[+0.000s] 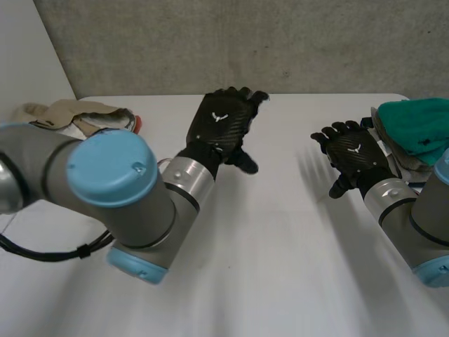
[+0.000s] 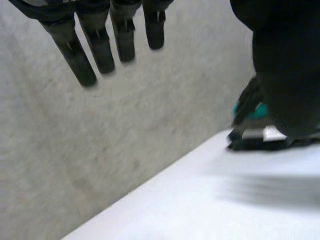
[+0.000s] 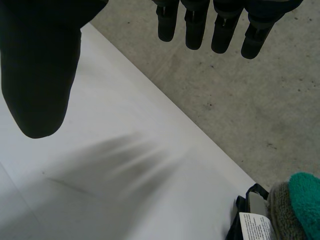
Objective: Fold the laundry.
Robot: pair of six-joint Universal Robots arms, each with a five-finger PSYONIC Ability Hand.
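While your left hand (image 1: 223, 125) and right hand (image 1: 353, 156) hover empty, fingers straight, over the white table (image 1: 280, 246), the teal terry towel (image 1: 415, 125) tops the stack of folded cloths (image 1: 393, 151) at the frame's right edge, likely light and limp, so pinch a corner.

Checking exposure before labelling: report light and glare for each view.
Head view: table evenly lit, no glare. Left wrist view: left hand reads as a dark silhouette against the grey wall. Right wrist view: right hand has a featureless black thumb; the teal cloth is well lit.
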